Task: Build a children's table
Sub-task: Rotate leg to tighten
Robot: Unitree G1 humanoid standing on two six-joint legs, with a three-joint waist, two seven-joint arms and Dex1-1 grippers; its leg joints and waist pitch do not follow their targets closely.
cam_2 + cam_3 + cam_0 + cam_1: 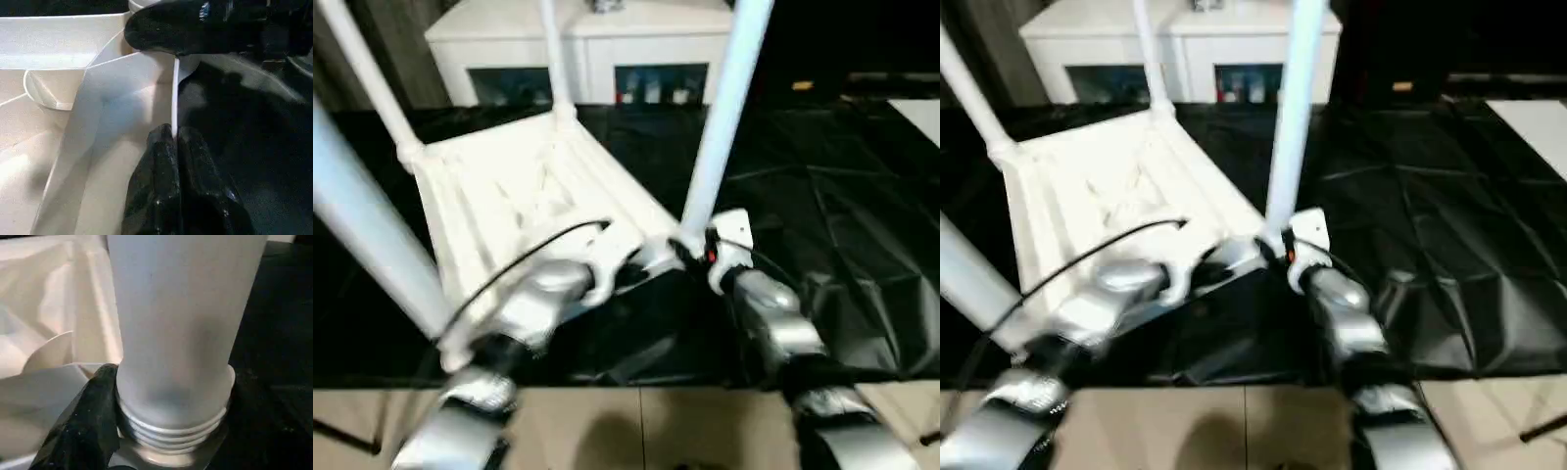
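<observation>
At the near corner socket | right gripper [690, 250] around fourth leg [724, 108], threads exposed, not seated | left gripper [174, 142] pinches tabletop [509, 186] rim beside it | three legs in.

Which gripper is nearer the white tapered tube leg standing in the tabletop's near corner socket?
Right. The right gripper closes around the white tapered tube leg at its threaded base; the left gripper pinches the white plastic tabletop's edge beside that corner.
</observation>
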